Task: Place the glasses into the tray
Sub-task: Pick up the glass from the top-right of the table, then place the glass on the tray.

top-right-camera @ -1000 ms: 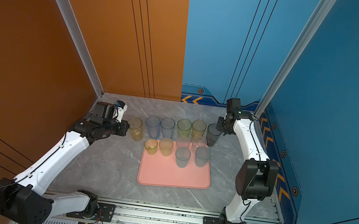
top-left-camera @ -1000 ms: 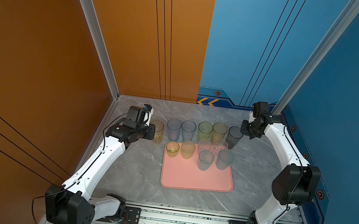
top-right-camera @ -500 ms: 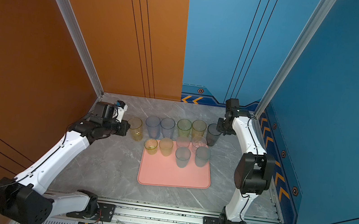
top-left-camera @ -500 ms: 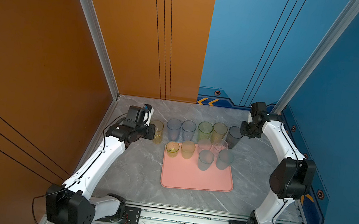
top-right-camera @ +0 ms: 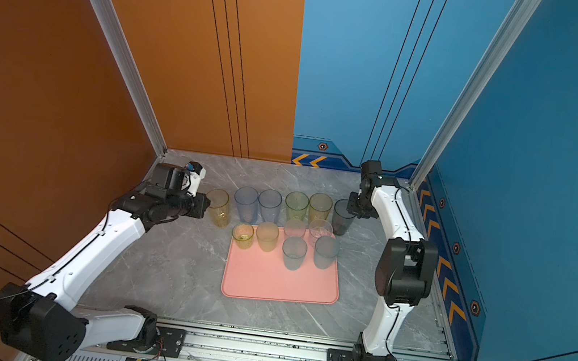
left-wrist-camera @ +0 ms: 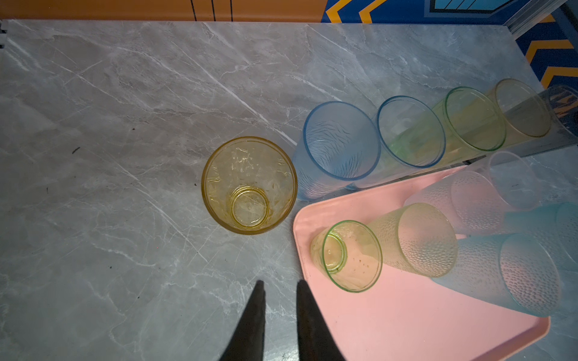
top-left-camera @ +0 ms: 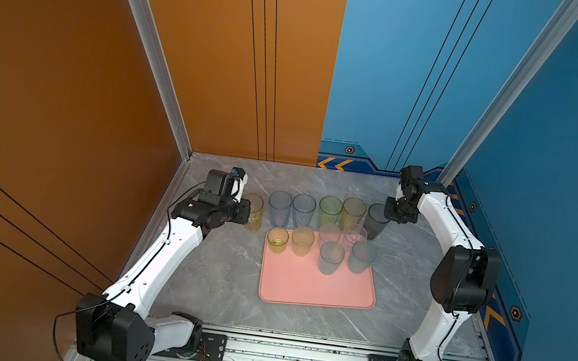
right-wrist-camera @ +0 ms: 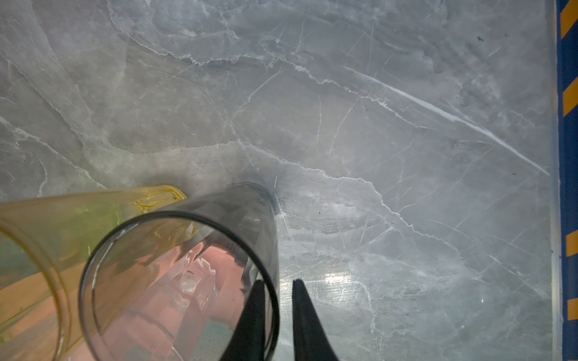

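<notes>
The salmon-pink tray (top-left-camera: 315, 287) (top-right-camera: 278, 282) lies mid-table and holds several short glasses along its far edge. Behind it, several tall glasses stand in a row on the table. At the row's right end is the grey glass (top-left-camera: 376, 219) (right-wrist-camera: 175, 275). My right gripper (right-wrist-camera: 278, 281) straddles its rim, one finger inside and one outside, and a thin gap still shows at the outer finger. At the left end stands the tall yellow glass (top-left-camera: 254, 213) (left-wrist-camera: 249, 185). My left gripper (left-wrist-camera: 280, 283) hovers just short of it, jaws narrowly apart and empty.
The orange wall runs close behind my left arm, and the blue wall and its metal post (top-left-camera: 475, 137) close behind my right arm. Blue (top-left-camera: 279, 208), green (top-left-camera: 330, 211) and yellow (top-left-camera: 353, 212) tall glasses crowd the row. The tray's near half (left-wrist-camera: 406, 312) is bare.
My right arm has shifted slightly left and its jaws have narrowed around the grey glass's rim. The left arm and all the glasses have not moved.
</notes>
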Controlling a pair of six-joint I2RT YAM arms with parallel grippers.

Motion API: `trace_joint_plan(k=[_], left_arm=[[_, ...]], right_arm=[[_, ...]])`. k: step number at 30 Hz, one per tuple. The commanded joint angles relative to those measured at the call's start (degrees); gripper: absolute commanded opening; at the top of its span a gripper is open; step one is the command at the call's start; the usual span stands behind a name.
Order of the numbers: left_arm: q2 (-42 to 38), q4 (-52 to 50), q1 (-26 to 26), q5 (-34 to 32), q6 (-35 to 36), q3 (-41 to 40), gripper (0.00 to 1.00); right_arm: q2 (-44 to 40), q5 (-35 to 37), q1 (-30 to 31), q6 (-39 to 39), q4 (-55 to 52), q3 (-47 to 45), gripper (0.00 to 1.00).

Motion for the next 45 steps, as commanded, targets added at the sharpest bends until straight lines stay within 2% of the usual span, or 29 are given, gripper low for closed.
trace_joint_plan(k=[1,12,15,27,31,34,37,39,45], left_arm=[[0.49,0.75,0.51,1.36,-0.28,-0.48,0.20],[0.76,0.76,0.58,1.69,-0.28,-0.58,0.20],[0.87,0.84,0.60,1.80,-0.28,-0.67,0.20],[1.55,0.76,0.11,0.46,0.16,-0.83,0.20],[1.76,0.75,-0.16,0.55,0.27,-0.78,0.20],[1.84,0.75,-0.29,0.70,0.34,-0.76,0.20],[1.86,0.67,-0.41,0.66,0.34,-0.55,0.20],[1.90,0.67,-0.50,0.66,0.23,-0.41,0.20],[2.14,0.05,-1.09,0.23,0.34,-0.13,0.20]], right_arm=[[1.26,0.05,-0.28,-1.05,-1.79,1.98,0.12],[0.05,1.64,-0.80,-1.88,-1.82,-0.21,0.00],[-1.41,3.28,-0.89,-1.97,-1.63,-1.19,0.00],[-17.33,8.36,-2.65,-0.93,4.17,-8.26,0.00],[-25.59,5.38,-2.35,-1.54,4.72,-8.85,0.00],[-32.03,-2.45,-1.22,-2.40,4.52,-8.22,0.00],[-36.73,-8.95,2.33,-3.57,3.29,-6.50,0.00],[-38.97,-9.54,6.70,-4.48,1.99,-5.17,0.00],[-39.22,-10.51,24.83,-6.91,-3.57,-1.17,0.00]])
